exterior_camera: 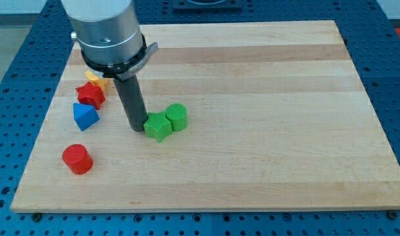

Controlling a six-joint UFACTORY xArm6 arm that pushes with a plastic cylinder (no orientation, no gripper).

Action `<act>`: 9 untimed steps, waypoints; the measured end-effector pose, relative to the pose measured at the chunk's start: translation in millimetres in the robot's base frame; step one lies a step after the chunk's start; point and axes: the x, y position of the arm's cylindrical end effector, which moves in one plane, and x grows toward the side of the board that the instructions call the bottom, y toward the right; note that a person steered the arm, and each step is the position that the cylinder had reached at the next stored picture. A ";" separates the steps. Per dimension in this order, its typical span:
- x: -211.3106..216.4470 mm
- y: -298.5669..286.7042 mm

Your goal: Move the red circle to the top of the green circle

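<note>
Just left, my tip (137,127), green star (157,126)

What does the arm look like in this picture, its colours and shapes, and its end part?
The arm shows as a wide silver-grey metal cylinder. Below it sits a black ring with a small grey tab on the view's right. A straight dark rod hangs from it, round and plain, down to my tip. No cables are visible.

A single view was provided, angled down from above the wooden board (265,98), with nearly the whole board framed.
</note>
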 end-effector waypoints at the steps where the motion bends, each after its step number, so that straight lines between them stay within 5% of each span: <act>1: 6.1 -1.1; 5: 112.5 -43.8; 7: 109.0 -108.5; 9: 78.0 -104.3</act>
